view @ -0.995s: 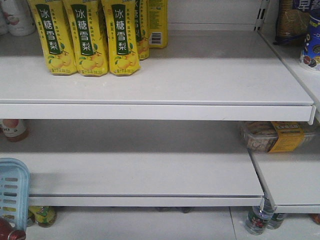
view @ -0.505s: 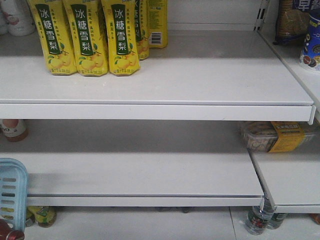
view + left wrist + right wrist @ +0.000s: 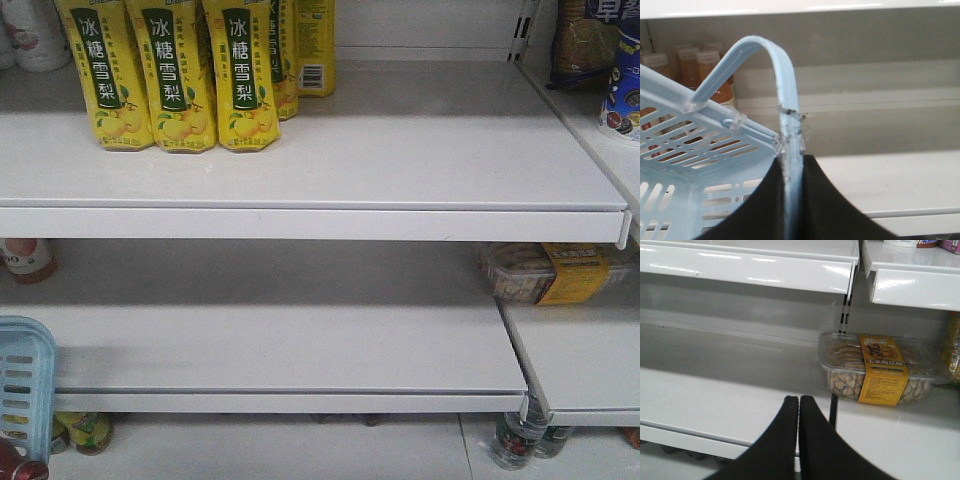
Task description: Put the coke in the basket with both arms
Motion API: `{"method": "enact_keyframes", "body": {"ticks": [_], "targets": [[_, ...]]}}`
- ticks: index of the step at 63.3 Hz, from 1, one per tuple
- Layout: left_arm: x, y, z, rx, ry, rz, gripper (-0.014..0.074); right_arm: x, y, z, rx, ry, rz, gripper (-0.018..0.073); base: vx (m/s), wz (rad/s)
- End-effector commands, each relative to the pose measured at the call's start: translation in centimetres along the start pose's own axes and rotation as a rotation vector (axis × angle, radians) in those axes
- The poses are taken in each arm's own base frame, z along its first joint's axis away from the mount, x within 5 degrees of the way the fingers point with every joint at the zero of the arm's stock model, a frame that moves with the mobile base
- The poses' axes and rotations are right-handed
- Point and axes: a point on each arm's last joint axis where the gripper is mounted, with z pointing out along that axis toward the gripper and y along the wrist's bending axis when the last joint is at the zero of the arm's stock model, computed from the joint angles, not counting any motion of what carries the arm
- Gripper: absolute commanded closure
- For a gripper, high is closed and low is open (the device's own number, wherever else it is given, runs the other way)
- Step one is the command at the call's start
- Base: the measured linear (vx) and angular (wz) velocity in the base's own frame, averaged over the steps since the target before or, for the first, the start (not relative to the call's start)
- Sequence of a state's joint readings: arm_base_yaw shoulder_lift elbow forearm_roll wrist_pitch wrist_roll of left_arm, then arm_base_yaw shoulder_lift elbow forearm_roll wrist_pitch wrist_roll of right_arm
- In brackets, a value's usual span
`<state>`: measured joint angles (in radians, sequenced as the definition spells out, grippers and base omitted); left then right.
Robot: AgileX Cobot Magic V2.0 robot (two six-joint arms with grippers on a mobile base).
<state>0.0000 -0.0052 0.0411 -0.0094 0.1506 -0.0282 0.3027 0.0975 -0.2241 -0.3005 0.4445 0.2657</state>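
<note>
Slotted light-blue plastic basket [image 3: 700, 165] hung by its smooth hoop handle [image 3: 785, 100], pinched between the tapered black left gripper [image 3: 792, 200]. Right gripper [image 3: 798, 412] clenched on nothing, above a glossy white shelf [image 3: 715, 400]. Red-capped shape at the front view's lower left, possibly the coke [image 3: 20, 465].
</note>
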Motion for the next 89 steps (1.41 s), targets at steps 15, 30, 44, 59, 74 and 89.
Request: {"method": "enact_keyframes", "body": {"ticks": [15,30,44,59,74,89], "targets": [[-1.9,-0.1,-0.4,0.0,-0.198,0.053,0.0603,-0.8,0.2,0.1,-0.022,-0.074,-0.016,0.0568,0.0,0.0],[-1.9,-0.1,-0.4,0.0,-0.198,0.053,0.0603,1.4,0.7,1.1,-0.03,-0.066,-0.025,0.0568,0.0,0.0],[-1.9,-0.1,-0.4,0.0,-0.198,0.053,0.0603,2.1,-0.2,1.2,0.13,-0.118,0.068,0.0568,0.0,0.0],[-1.9,-0.1,-0.4,0.0,-0.198,0.053,0.0603,2.1,-0.3,0.5,0.155,-0.196,-0.006,0.0568,0.0,0.0],[-1.9,-0.1,-0.4,0.0,-0.197,0.053,0.0603,4.2,-0.2,1.2,0.154,-0.266,-0.016,0.0568,0.0,0.0],[-1.9,-0.1,-0.4,0.0,-0.195,0.053,0.0603,4.2,-0.2,1.2,0.16,-0.268,-0.052,0.0568,0.0,0.0]]}}
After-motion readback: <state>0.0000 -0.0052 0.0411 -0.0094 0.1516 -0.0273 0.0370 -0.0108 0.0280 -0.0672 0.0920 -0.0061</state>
